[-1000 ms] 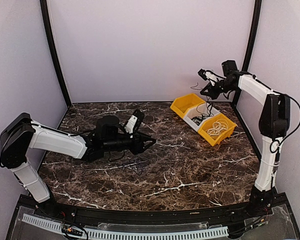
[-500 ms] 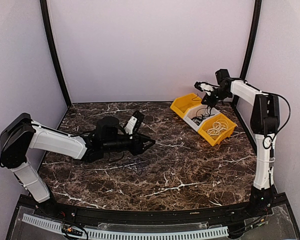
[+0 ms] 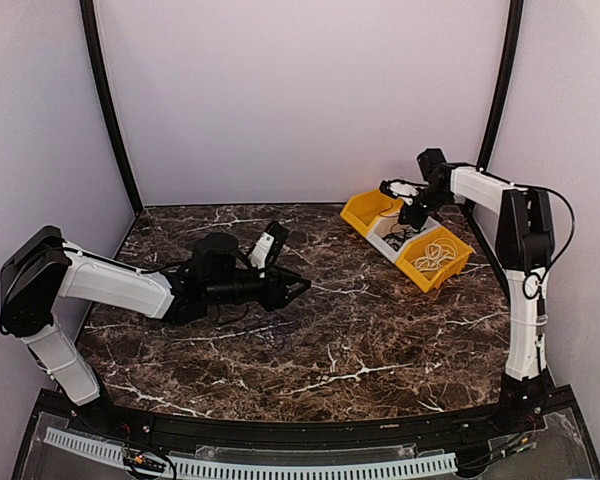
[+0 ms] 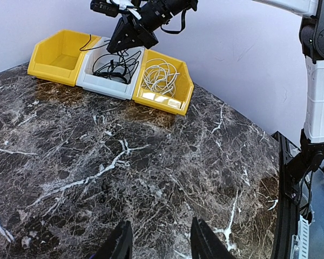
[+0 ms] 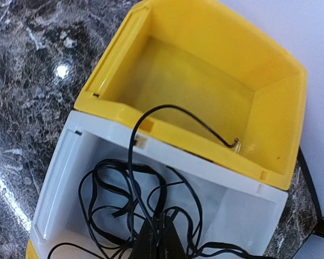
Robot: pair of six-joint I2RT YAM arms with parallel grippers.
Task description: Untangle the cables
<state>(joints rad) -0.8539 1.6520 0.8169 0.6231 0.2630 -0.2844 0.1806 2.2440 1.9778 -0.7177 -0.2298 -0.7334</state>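
Black cable [image 5: 167,106] arcs into yellow bin [image 5: 194,32].

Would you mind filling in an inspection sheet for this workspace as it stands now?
Surface: dark marble table, three bins at its far right.
Job's things: black cables tangled in the white bin, one end trailing into the far yellow bin; white cable coiled in the near yellow bin.
Clutter: nothing seen.
Grippers: left gripper open, low over the table, holding nothing; right gripper shut on a strand of the black cables, over the white bin.
Cables: black wiring loops off the right arm.
Surroundings: pale walls, black corner posts.
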